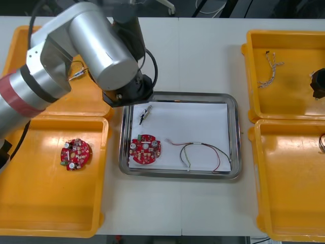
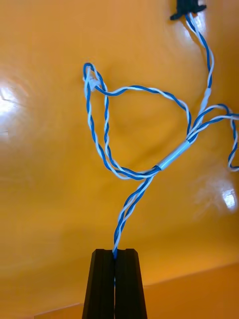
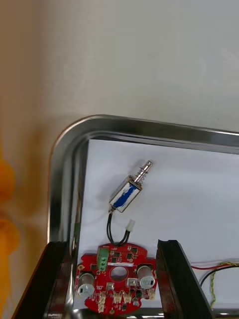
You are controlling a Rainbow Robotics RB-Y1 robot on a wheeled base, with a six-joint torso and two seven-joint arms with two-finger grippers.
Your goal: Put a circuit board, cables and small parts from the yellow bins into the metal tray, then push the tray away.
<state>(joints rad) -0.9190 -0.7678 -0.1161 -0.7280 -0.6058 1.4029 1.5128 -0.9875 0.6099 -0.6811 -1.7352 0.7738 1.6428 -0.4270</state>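
Left wrist view has the left gripper (image 3: 112, 245) hanging above one corner of the metal tray (image 3: 149, 130), its two fingers spread wide with nothing gripped. Between them and lower down, the round red circuit board (image 3: 115, 279) lies flat on the tray's white lining. Just past it rests a small metal part (image 3: 130, 191) with a blue mark and a short black lead. I judge the spread fingers mean this arm carries nothing and is free to draw off. Front view shows the tray in the middle of the table (image 1: 203, 51), with a red and yellow cable (image 1: 199, 155) lying beside the board, so three kinds of item are in place. A second board (image 1: 76, 154) sits in the near left bin (image 1: 30, 203). Right wrist view shows the right gripper (image 2: 115, 254) over a yellow bin's floor (image 2: 50, 149), fingers pressed together on one end of the twisted blue and white cable (image 2: 124, 172), which loops away toward a black plug (image 2: 186, 7). Gripping at the end, I judge, lets the loops lift out freely, though so thin a cable could slip. The tray is not yet pushed away.
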